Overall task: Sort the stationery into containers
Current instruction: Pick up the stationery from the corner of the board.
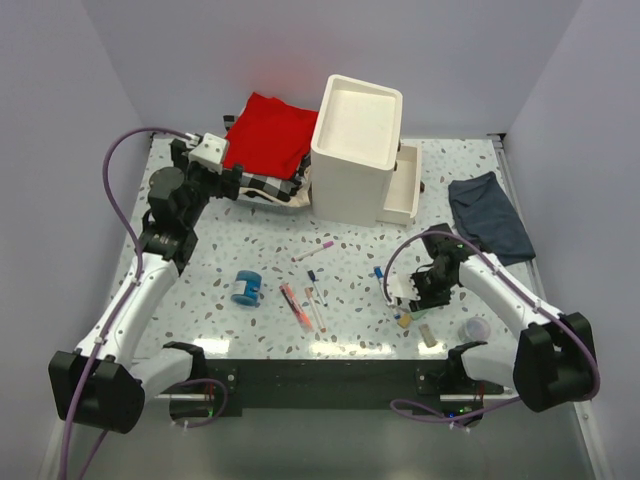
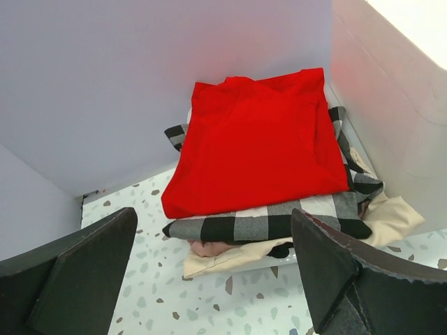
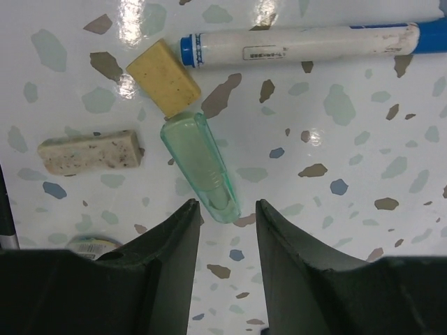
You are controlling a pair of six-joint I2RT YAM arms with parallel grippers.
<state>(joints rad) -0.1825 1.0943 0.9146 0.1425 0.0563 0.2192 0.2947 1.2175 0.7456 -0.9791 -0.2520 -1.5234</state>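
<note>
The speckled table (image 1: 250,240) carries everything. At its far side stands one white drawer unit (image 1: 357,140) with one drawer (image 1: 402,196) pulled out to the right. How many other drawers it has cannot be told from above. One stack of folded cloths (image 2: 258,150), red on top, lies to its left, and one dark cloth (image 1: 490,215) lies to its right.

The left gripper (image 2: 214,269) hangs in front of the cloth stack with its jaws spread wide and nothing between them. The right gripper (image 3: 225,209) is low over the table at the near right. Its jaws are parted a little and empty, with the narrow end of the green tube (image 3: 201,164) reaching into the gap.

The loose things lie well apart from the drawers:
- One blue tape roll (image 1: 246,287) is at the centre left.
- One orange-red marker (image 1: 296,306) lies beside it.
- Four thin pens show from above, one of them a blue-capped pen (image 3: 307,45) just beyond the tube.
- There are two erasers. A yellow eraser (image 3: 164,77) touches the tube's wide end, and a speckled eraser (image 3: 91,150) lies just right of it.
- One small clear cup (image 1: 477,328) sits nearby.

The tube looks light, stiff and glossy, so it probably slips easily. Its taper could squeeze it out of a pinch at the tip. A grip across the thicker middle, clear of the yellow eraser, seems safer.
</note>
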